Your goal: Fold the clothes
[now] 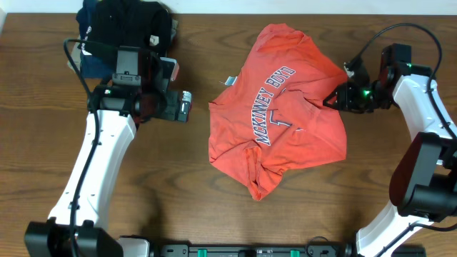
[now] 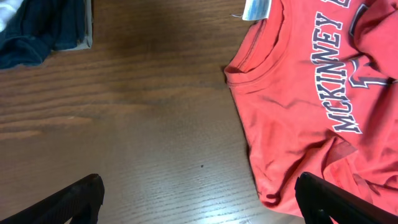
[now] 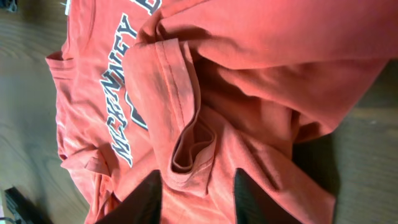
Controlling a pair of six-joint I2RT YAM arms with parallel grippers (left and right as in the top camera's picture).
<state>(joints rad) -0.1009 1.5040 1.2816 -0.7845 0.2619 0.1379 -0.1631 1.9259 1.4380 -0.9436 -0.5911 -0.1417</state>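
Note:
The red-orange T-shirt [image 1: 278,107] lies crumpled in the middle of the table, its white-outlined navy "McKinney Boyd" lettering facing up and its white neck label [image 1: 230,81] at the left edge. My left gripper [image 1: 187,107] is wide open and empty over bare wood just left of the collar [image 2: 258,59]; its midpoint [image 2: 199,199] is above the table. My right gripper [image 1: 335,96] is at the shirt's right edge. In the right wrist view its fingers [image 3: 199,199] are partly open, held above the shirt.
A pile of black and navy garments [image 1: 121,28] sits at the back left behind my left arm, and shows in the left wrist view [image 2: 37,31]. Bare wooden table [image 1: 178,185] surrounds the shirt.

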